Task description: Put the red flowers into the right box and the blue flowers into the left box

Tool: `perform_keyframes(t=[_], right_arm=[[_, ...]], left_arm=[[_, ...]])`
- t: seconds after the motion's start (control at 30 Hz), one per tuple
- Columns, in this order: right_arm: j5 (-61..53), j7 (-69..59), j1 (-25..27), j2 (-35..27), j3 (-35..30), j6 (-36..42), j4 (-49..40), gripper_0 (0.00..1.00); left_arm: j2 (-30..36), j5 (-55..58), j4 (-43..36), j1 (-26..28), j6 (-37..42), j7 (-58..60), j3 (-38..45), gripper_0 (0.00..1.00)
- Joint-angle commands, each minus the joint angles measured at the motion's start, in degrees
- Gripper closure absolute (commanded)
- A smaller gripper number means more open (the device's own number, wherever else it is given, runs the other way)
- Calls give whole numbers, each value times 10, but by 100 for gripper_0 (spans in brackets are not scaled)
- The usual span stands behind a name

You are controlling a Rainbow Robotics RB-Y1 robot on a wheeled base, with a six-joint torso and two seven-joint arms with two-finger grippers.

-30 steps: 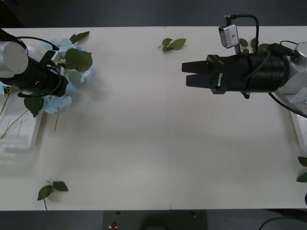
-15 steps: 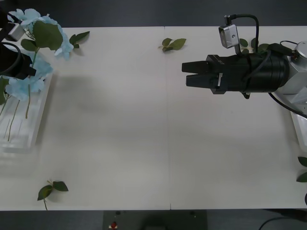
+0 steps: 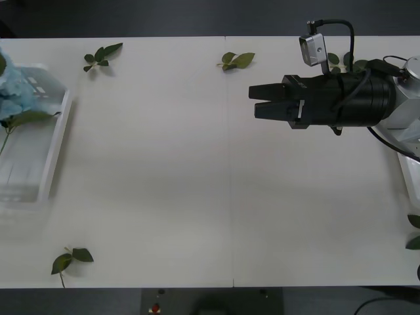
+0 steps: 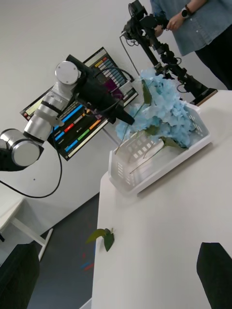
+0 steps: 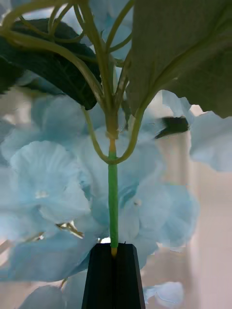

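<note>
My left gripper (image 5: 113,247) is shut on the thin green stem (image 5: 112,193) of one blue flower, whose leaves spread above it. It hangs over the left box (image 3: 41,151), seen from across the table as a left gripper (image 4: 126,117) above the box rim (image 4: 159,169). Other blue flowers (image 4: 164,108) lie heaped in that box, at the far left edge of the front view (image 3: 14,92). My right gripper (image 3: 251,102) hovers open and empty over the table's right half. A sliver of the right box (image 3: 411,180) shows at the right edge. The red flowers are hidden.
Loose leaf sprigs lie at the back left (image 3: 102,54), back middle (image 3: 237,60) and front left (image 3: 69,259). More leaves (image 3: 415,231) sit by the right edge. A person (image 4: 203,29), a camera rig and a monitor (image 4: 87,120) stand beyond the table's left end.
My left arm has swung left, out of the front view, carrying the blue flower from beside the left box to over it. The right arm has not moved.
</note>
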Motion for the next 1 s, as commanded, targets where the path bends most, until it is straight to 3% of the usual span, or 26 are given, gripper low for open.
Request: perform_keyframes(t=[0.03,0.57,0.6,0.63,0.7,0.77,1.0], right_arm=[[-5,4,-18,-9,-9,4,-13,5],[-5,4,-18,-9,-9,4,-13,5],[-5,4,-18,-9,-9,4,-13,5],[-5,4,-18,-9,-9,4,-13,5],[-5,4,-18,-9,-9,4,-13,5],[-5,4,-18,-9,-9,4,-13,5],[-5,4,-18,-9,-9,4,-13,5]], left_arm=[[55,-28,-13,27,-12,-3,18,100],[57,-96,-13,60,-48,26,-56,99],[58,-98,-13,63,-57,26,-60,94],[57,-98,-13,64,-61,26,-62,81],[57,-101,-14,66,-66,26,-65,28],[57,-105,-13,66,-66,26,-65,1],[57,-93,-14,64,-61,20,-63,0]])
